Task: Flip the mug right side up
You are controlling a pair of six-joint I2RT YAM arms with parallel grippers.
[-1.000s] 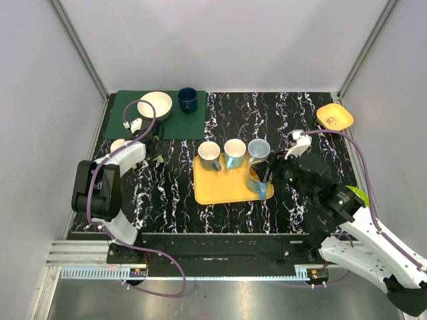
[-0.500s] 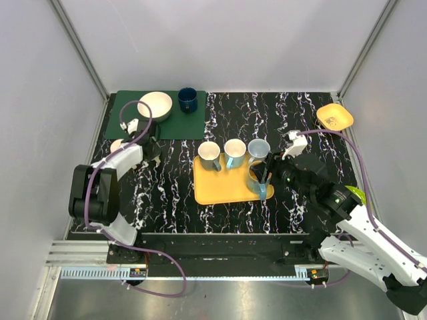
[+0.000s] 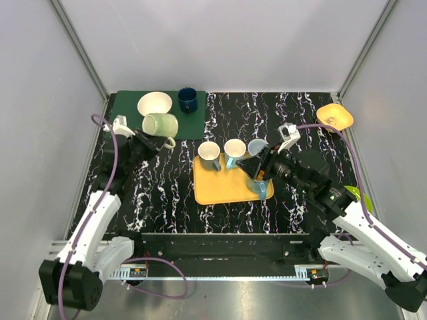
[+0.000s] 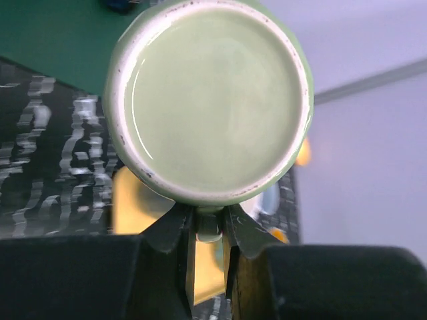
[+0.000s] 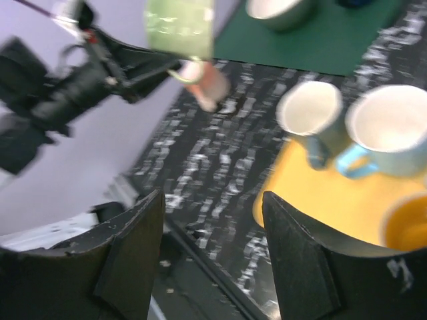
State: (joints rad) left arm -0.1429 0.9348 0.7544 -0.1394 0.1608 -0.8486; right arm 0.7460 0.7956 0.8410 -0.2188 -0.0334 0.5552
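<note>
My left gripper (image 3: 159, 142) is shut on the handle of a pale green mug (image 3: 160, 125) and holds it in the air over the green mat's front edge. The mug is tipped on its side. In the left wrist view its round base (image 4: 210, 100) faces the camera, and the gripper (image 4: 209, 230) pinches the handle just below it. The mug also shows in the right wrist view (image 5: 180, 27). My right gripper (image 3: 252, 165) is open and empty, raised above the yellow tray (image 3: 220, 190); in its own view (image 5: 212, 200) the jaws stand wide apart.
Three upright mugs (image 3: 209, 155) (image 3: 234, 150) (image 3: 259, 147) stand on the tray's far side, and a blue mug (image 3: 260, 184) stands at its right edge. A white bowl (image 3: 154, 103) and a dark blue cup (image 3: 187, 100) sit on the green mat (image 3: 127, 110). An orange dish (image 3: 335, 117) is at the far right.
My left arm has swung up and back, lifting the green mug off the table. My right gripper has risen a little higher above the tray and tilted left.
</note>
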